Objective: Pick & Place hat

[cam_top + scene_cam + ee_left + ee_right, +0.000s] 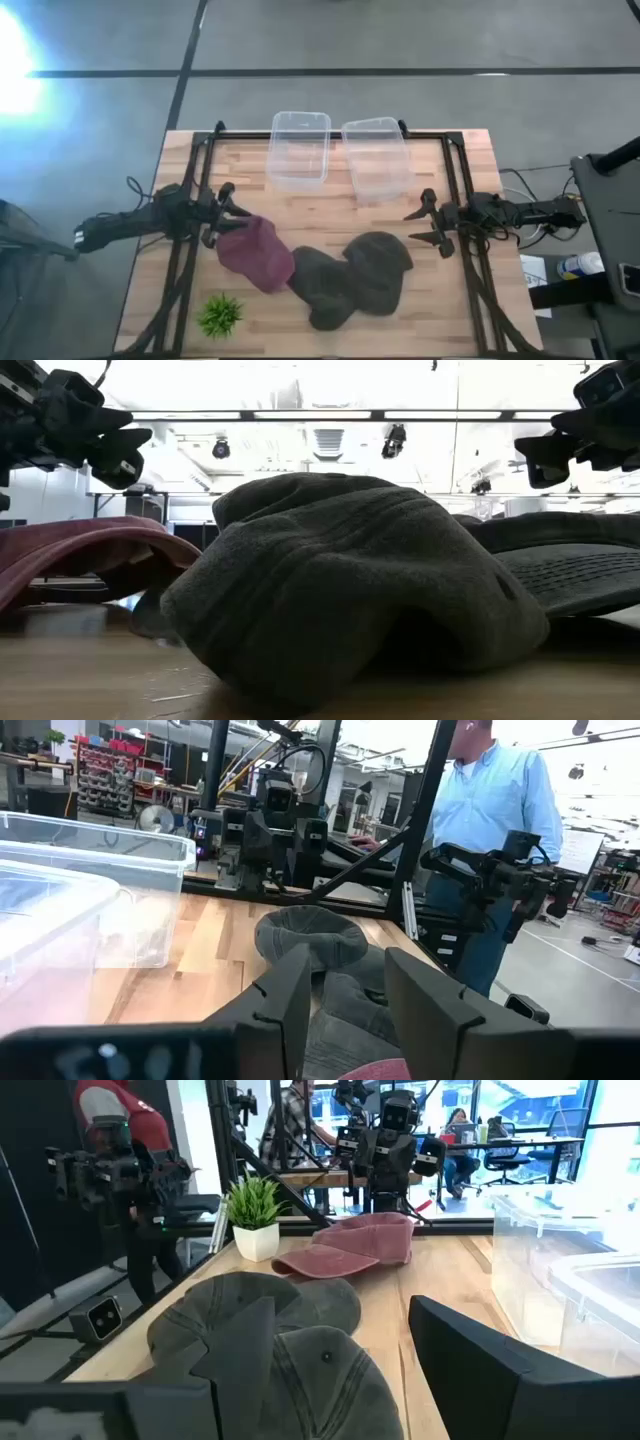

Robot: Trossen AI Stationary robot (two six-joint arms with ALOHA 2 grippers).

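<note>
Three caps lie on the wooden table. A maroon cap (pixel 256 255) rests crown up at the left. Beside it, a dark grey cap (pixel 325 285) overlaps a second dark grey one (pixel 382 262). My left gripper (pixel 238 212) is open and hovers over the maroon cap's far left edge, clear of it in the low view (pixel 112 448). My right gripper (pixel 412 227) is open and raised just right of the grey caps (pixel 300 1350). In the low view it shows at the upper right (pixel 560 455). The maroon cap (pixel 350 1245) shows beyond them in the right wrist view.
Two clear plastic containers (pixel 300 148) (pixel 377 158) stand at the table's far side. A small green potted plant (pixel 220 315) stands at the near left corner. A person in a light blue shirt (pixel 495 810) stands beyond the table's right side. Bare wood lies along the near edge.
</note>
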